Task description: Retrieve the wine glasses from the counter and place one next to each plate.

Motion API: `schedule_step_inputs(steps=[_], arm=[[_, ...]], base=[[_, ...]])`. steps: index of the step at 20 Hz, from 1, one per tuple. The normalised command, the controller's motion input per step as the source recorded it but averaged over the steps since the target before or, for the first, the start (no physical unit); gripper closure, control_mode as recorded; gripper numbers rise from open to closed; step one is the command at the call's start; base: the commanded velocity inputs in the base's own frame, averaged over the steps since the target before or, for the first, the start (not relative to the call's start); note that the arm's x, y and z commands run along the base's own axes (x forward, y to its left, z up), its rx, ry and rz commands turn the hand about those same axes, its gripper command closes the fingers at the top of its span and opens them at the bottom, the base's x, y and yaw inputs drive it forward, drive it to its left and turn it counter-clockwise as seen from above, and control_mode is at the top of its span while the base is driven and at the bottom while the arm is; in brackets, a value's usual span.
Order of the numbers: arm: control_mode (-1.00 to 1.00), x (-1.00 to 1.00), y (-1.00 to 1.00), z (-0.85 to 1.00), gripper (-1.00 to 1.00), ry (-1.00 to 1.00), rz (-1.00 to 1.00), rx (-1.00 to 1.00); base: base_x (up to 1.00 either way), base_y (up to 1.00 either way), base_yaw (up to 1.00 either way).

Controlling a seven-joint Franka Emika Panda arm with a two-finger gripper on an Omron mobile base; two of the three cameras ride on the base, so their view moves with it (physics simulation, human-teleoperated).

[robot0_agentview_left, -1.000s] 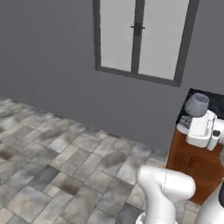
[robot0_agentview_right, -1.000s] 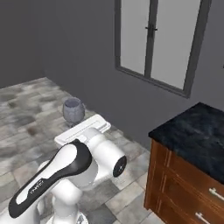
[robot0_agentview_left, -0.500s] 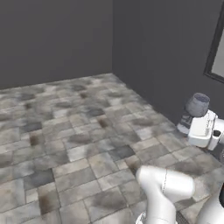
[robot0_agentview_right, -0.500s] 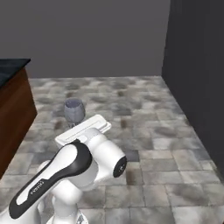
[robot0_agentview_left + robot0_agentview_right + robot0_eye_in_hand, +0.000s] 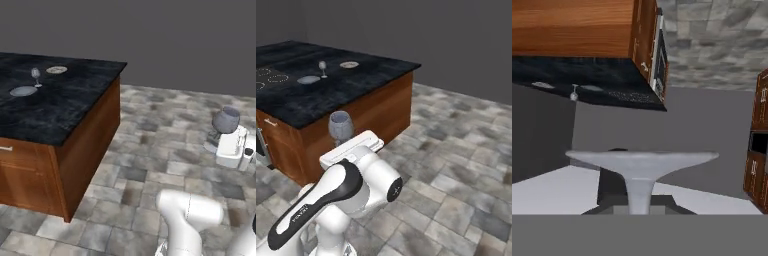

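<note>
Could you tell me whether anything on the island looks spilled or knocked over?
Nothing stands out. One wine glass stands upright between two plates on the island; the gripper holds another glass upright.

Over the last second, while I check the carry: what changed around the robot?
The base turned: wall, window and bare floor gave way to the black-topped island, where one wine glass stands between two plates. Unchanged: the gripper stays shut on the second wine glass, held upright.
</note>
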Motion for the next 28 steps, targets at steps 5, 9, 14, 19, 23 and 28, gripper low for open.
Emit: schedule_step_inputs(steps=[5, 9, 14, 19, 23, 28], arm=[[1.0, 0.0, 0.0, 0.0, 1.0, 0.0, 0.0, 0.0], [1.0, 0.0, 0.0, 0.0, 1.0, 0.0, 0.0, 0.0], [1.0, 0.0, 0.0, 0.0, 1.0, 0.0, 0.0, 0.0], [1.0, 0.0, 0.0, 0.0, 1.0, 0.0, 0.0, 0.0], [1.0, 0.0, 0.0, 0.0, 1.0, 0.0, 0.0, 0.0], [1.0, 0.0, 0.0, 0.0, 1.0, 0.0, 0.0, 0.0]], base=[[0.46, -0.51, 0.78], [0.51, -0.62, 0.74], [0.51, -0.78, 0.67], [0.51, -0.99, 0.56], [0.31, -1.0, 0.43], [0.03, -1.0, 0.25]])
